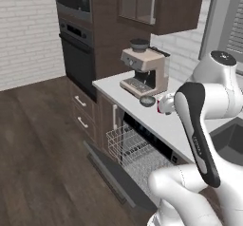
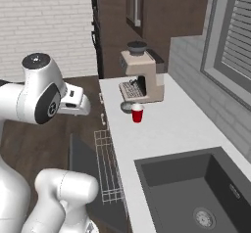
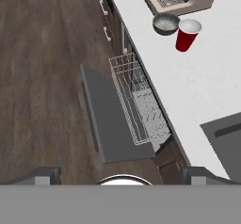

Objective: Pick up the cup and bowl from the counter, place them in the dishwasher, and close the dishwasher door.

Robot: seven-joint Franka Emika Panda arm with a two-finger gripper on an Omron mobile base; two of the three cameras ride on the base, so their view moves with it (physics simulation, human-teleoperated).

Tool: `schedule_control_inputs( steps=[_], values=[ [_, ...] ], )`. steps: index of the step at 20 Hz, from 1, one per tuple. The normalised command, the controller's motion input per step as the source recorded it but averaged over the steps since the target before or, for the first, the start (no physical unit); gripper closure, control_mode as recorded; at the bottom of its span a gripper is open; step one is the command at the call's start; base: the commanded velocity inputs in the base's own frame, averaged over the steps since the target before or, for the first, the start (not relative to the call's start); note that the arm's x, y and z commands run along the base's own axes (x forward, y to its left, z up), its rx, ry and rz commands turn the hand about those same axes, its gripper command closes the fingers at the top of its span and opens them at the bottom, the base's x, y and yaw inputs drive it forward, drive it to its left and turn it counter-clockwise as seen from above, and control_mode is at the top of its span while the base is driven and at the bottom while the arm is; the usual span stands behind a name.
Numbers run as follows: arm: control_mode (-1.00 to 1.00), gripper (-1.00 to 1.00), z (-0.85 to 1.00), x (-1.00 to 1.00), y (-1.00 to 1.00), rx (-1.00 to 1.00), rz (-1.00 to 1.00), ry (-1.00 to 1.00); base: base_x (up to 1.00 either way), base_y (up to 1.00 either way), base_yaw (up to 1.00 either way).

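The red cup [image 2: 138, 113] [image 3: 187, 35] stands upright on the light counter [image 2: 181, 124], just in front of the coffee machine. Touching or nearly touching it on the machine side sits the grey-green bowl [image 2: 127, 106] [image 3: 165, 24] [image 1: 147, 101]. The dishwasher door [image 3: 108, 119] [image 1: 114, 173] lies dropped open, and the white wire rack [image 3: 139, 105] [image 1: 133, 149] is pulled out over it. My gripper [image 3: 121, 175] [image 2: 84, 108] hangs high above the door, off the counter's edge and well short of the cup. It is open with nothing between its fingertips [image 3: 44, 176].
A beige coffee machine [image 2: 141, 78] stands at the counter's far end. The dark sink [image 2: 196, 188] is set into the near end. Brown drawers [image 1: 80, 111] and a black wall oven [image 1: 76, 59] lie beyond the dishwasher. Wood floor spreads to the left.
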Motion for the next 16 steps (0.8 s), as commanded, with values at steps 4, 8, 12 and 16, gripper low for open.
schedule_control_inputs(
  steps=[4, 8, 12, 16],
  values=[
    [1.00, -1.00, 0.00, 0.00, 0.00, 0.00, 0.00, 0.00, 0.14, -0.38, 0.00],
    [1.00, -1.00, 0.00, 0.00, 0.00, 0.00, 0.00, 0.00, 0.26, -0.24, 0.00],
    [-1.00, -1.00, -0.15, 0.40, -0.13, 0.00, 0.00, 0.02, 0.09, -0.04, 0.00],
    [-1.00, -1.00, -0.27, 0.79, -0.25, 0.00, 0.02, 0.03, 0.00, 0.00, 0.00]
  ],
)
